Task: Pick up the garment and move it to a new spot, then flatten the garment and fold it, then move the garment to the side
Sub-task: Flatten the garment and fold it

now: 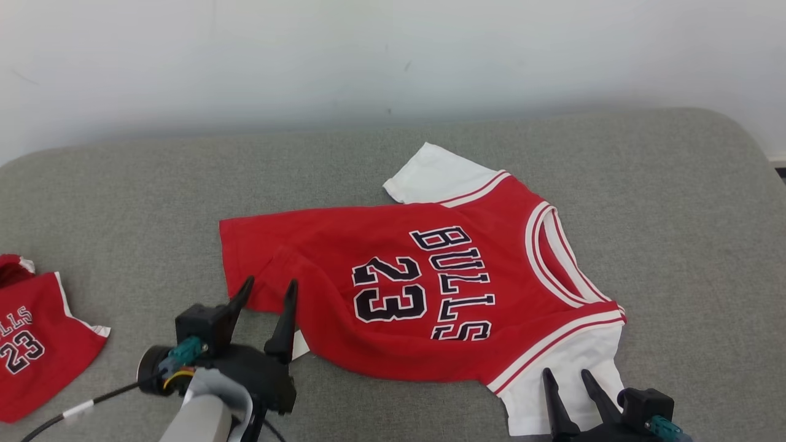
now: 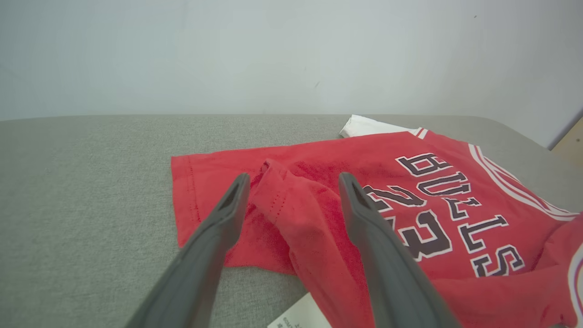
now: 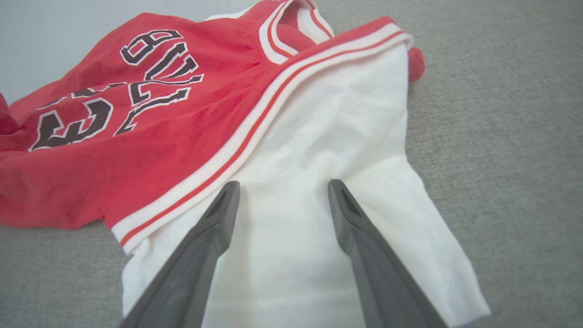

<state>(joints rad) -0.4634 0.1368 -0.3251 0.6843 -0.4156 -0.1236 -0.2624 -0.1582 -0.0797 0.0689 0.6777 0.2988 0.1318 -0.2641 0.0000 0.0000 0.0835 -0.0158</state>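
The garment point(image 1: 424, 288) is a red jersey with white sleeves and black "BULLS 23" lettering, spread face up on the grey padded table point(image 1: 153, 202). Its hem points left and its collar right. My left gripper point(image 1: 269, 287) stands open over the near hem corner, where the garment point(image 2: 300, 214) has a raised fold lying between the fingers. My right gripper point(image 1: 564, 376) is open above the near white sleeve, and the white cloth of the garment point(image 3: 291, 159) spreads flat under its fingers. A white label point(image 2: 303, 316) sticks out from under the near edge.
A second red jersey point(image 1: 37, 344) with the same lettering lies folded at the table's left edge. A pale wall point(image 1: 393, 55) runs behind the table. A black cable point(image 1: 80, 408) trails from my left wrist. Bare grey surface lies behind the garment and to its right.
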